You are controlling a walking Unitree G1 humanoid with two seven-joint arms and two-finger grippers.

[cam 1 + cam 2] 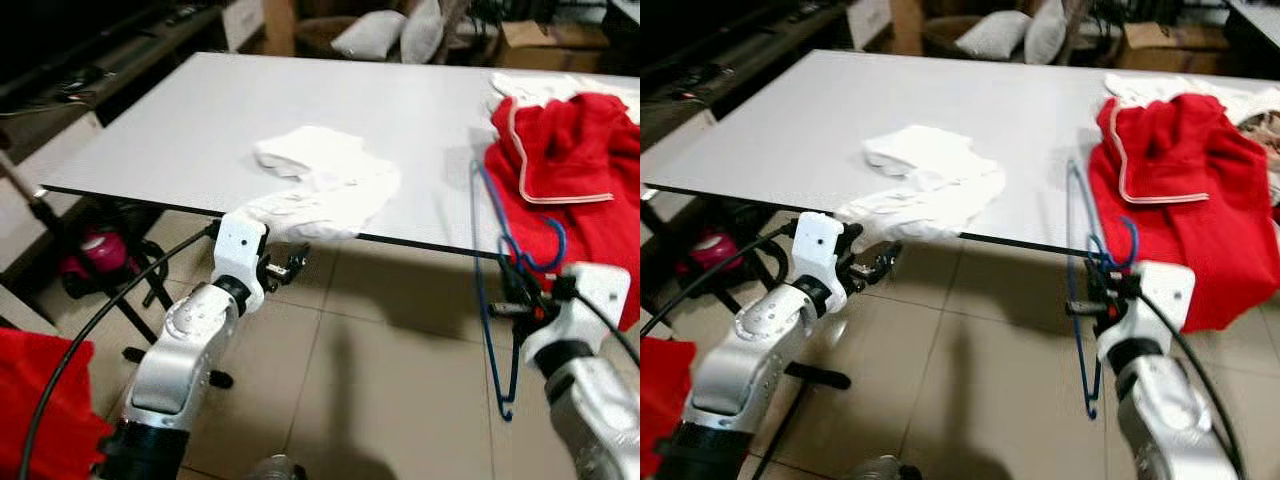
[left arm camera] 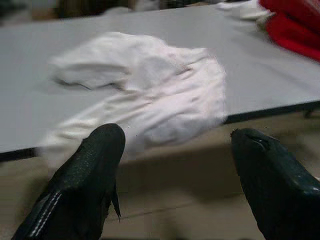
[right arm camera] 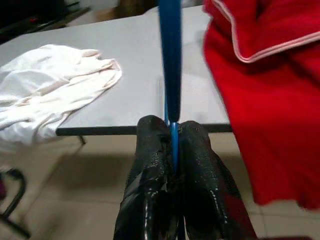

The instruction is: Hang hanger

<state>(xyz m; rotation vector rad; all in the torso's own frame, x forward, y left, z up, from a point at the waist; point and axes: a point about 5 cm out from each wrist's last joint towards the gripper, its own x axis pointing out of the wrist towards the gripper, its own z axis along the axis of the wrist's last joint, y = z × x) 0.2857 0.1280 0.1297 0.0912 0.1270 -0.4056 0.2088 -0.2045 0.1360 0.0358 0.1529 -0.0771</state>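
A blue wire hanger (image 1: 487, 262) stands upright off the table's front right edge, its hook curling beside the red garment (image 1: 575, 180). My right gripper (image 1: 520, 298) is shut on the hanger's thin blue bar (image 3: 170, 70), the two black fingers (image 3: 150, 165) pressed together around it. A crumpled white garment (image 1: 325, 185) lies on the white table (image 1: 200, 120) and droops over its front edge. My left gripper (image 1: 290, 266) is open just below that edge, under the white garment (image 2: 145, 95), holding nothing.
Tiled floor (image 1: 380, 340) lies in front of the table. A red cloth (image 1: 40, 400) sits at the bottom left. A pink object (image 1: 90, 255) and black stand legs are under the table's left side. Cushions (image 1: 385, 35) and boxes stand behind the table.
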